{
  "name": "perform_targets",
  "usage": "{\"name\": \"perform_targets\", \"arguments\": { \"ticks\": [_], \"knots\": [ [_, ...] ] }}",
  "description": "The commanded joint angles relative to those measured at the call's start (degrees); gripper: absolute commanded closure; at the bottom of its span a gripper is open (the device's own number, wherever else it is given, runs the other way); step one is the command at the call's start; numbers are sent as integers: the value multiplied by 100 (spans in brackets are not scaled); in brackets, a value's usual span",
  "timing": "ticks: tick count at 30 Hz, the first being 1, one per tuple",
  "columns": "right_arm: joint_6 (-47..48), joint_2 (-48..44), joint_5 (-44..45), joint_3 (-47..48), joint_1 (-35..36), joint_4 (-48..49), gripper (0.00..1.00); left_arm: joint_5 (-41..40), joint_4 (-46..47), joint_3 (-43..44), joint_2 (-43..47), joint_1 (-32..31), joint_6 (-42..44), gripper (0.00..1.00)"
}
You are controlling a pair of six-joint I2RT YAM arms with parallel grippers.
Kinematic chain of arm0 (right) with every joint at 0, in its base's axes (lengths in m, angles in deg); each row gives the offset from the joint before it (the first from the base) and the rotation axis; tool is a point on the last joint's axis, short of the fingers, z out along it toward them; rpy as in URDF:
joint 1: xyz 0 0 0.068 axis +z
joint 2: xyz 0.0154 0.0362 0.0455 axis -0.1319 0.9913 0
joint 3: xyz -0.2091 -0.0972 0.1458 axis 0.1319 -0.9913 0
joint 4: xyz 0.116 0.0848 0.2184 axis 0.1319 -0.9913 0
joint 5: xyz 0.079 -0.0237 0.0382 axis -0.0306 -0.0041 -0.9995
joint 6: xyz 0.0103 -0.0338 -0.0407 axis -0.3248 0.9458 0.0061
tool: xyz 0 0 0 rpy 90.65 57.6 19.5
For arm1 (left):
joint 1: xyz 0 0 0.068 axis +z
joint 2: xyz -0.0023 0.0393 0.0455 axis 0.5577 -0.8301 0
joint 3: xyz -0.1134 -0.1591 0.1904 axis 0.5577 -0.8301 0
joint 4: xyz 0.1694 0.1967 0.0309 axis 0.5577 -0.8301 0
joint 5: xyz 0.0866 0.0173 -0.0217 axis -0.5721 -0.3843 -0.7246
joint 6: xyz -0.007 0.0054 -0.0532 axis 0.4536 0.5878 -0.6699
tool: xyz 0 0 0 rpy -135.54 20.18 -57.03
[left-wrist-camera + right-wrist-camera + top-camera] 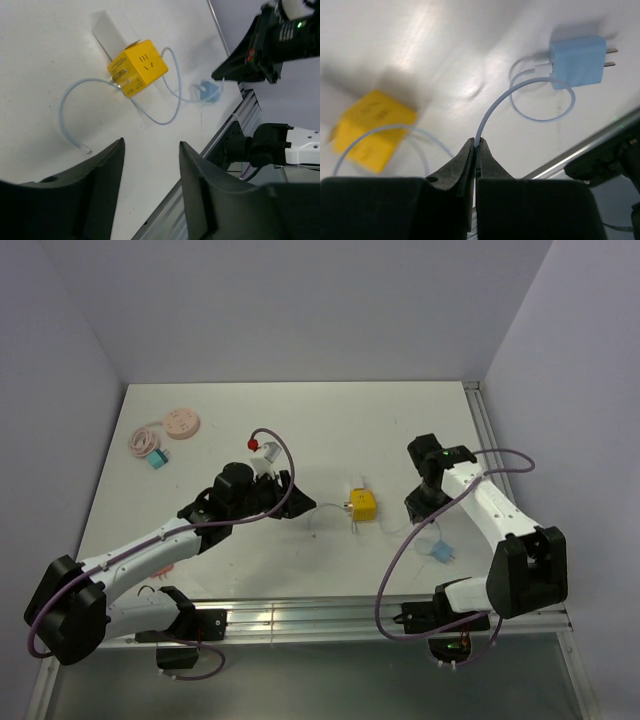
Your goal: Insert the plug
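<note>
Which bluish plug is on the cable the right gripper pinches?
The light blue plug by the front rail; its cable loops into the right gripper. The teal plug lies far off beside the pink reel.

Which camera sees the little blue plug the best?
The right wrist camera. There the blue plug looks big and clear, with both metal prongs and its cable showing. The left wrist camera shows it small and far off, and the top camera only a tiny blue speck.

Top camera looks down over the whole table [300,420] from behind. Both wrist cameras sit close, sharing the cube [137,67].
</note>
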Motion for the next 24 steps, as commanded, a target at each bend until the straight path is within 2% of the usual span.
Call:
{"name": "perform_targets", "arguments": {
  "ticks": [1,6,10,13,16,18,19,24],
  "knots": [
    [906,-421,-167,806,76,309,100,293,86,241,349,-10,168,52],
    [1812,-1246,-668,783,234,564,100,626,-107,609,429,-18,318,56],
    [2332,-2439,-1099,545,331,1003,100,995,16,777,429,-36,327,47],
    [2666,-2969,-1485,536,349,1249,100,1233,174,943,456,-80,475,39],
    [3026,-3383,-2089,685,357,1442,100,1417,385,1154,465,-150,738,36],
    [3202,-3480,-2434,799,349,1654,100,1401,577,1312,421,-220,827,35],
    [3247,-3454,-2888,852,349,1672,100,1374,605,1374,394,-238,941,34],
    [3518,-3489,-3613,1474,358,1664,100,330,693,1673,490,-615,1486,23]
  ]
}}
